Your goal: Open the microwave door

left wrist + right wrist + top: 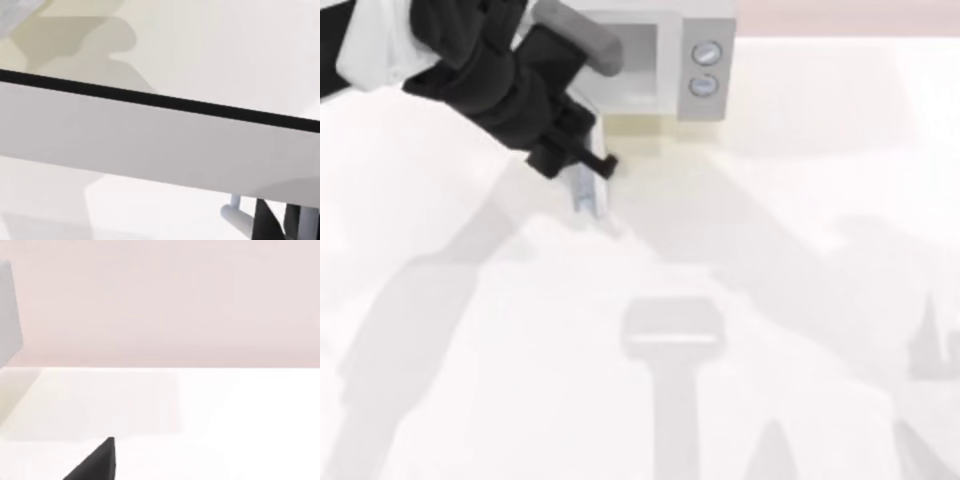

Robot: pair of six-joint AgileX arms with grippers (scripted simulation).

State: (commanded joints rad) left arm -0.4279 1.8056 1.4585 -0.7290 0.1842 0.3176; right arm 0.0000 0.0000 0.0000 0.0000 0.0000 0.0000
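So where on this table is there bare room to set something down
Most of the table is bare: everything in front of the microwave out to the near edge, plus the whole right side past its knobs. It is crowded only at the top left, where the left tool holds the swung-out microwave door.

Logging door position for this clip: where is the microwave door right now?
In the top view the microwave door stands swung out in front of the microwave, upper centre-left, at the left gripper.
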